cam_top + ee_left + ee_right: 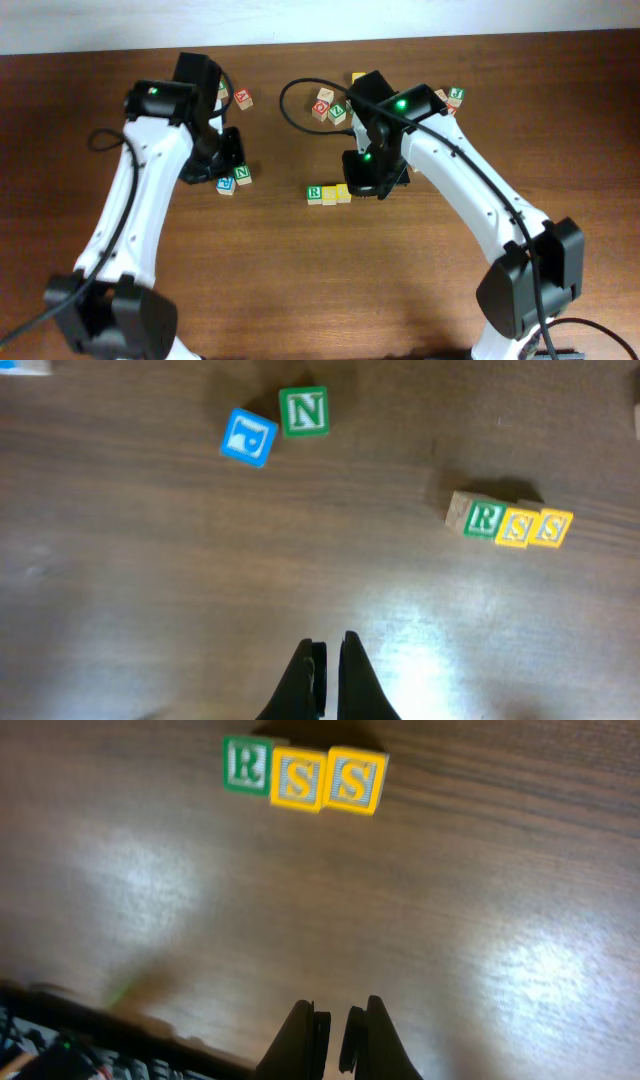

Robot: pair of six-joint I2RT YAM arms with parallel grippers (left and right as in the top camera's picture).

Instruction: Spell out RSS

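Note:
Three cubes lie in a touching row on the brown table: a green-faced R cube [314, 193] [484, 519] [245, 765], then a yellow S cube [329, 194] [517, 526] [298, 779] and a second yellow S cube [343, 192] [551, 527] [354, 781]. They read R, S, S from left to right. My right gripper [335, 1015] hovers just right of the row, shut, with nothing between its fingers. My left gripper [329, 650] is well to the left of the row, also shut and empty.
A green N cube [303, 411] [242, 176] and a blue cube [248, 437] [225, 184] lie by the left gripper. More loose cubes sit at the back: one red-faced [243, 98], a cluster [330, 105] and another cluster [452, 97].

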